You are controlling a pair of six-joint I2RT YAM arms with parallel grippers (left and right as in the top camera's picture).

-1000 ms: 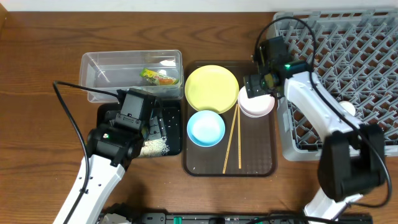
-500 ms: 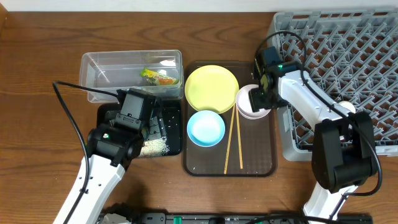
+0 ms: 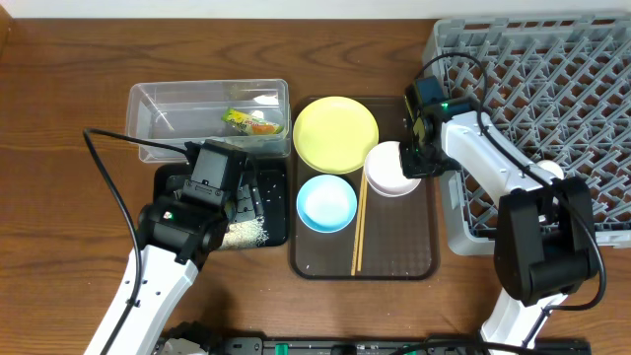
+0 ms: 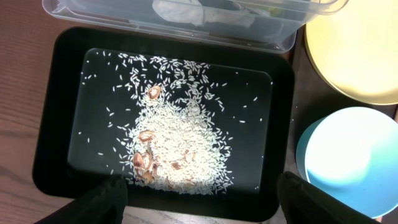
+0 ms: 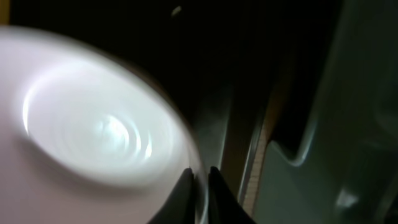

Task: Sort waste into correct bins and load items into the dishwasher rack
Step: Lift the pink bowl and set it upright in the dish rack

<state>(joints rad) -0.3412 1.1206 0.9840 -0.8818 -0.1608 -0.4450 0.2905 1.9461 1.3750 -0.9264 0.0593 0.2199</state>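
Two robot arms work at a wooden table (image 3: 59, 79) set with dishes, bins and a grey dishwasher rack (image 3: 552, 79).

The right gripper (image 3: 418, 158) has its jaws clamped on the right rim of the pale pink bowl (image 3: 391, 170). The bowl is over the brown serving tray (image 3: 404, 237), just beside the yellow plate (image 3: 335, 136). The left gripper (image 4: 202, 199) hovers above the black tray (image 4: 281, 124) of rice grains (image 4: 180, 149), jaws wide apart and holding nothing. The wrapper (image 3: 251, 121) lies in the clear tub (image 3: 177, 108).

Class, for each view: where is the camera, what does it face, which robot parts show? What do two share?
Overhead: above table, facing down; left arm, right arm show.
Left wrist: over black tray of rice; open left gripper shows.
Right wrist: at pink bowl; right gripper pinches rim.
Shared: blue bowl, overhead and left wrist.
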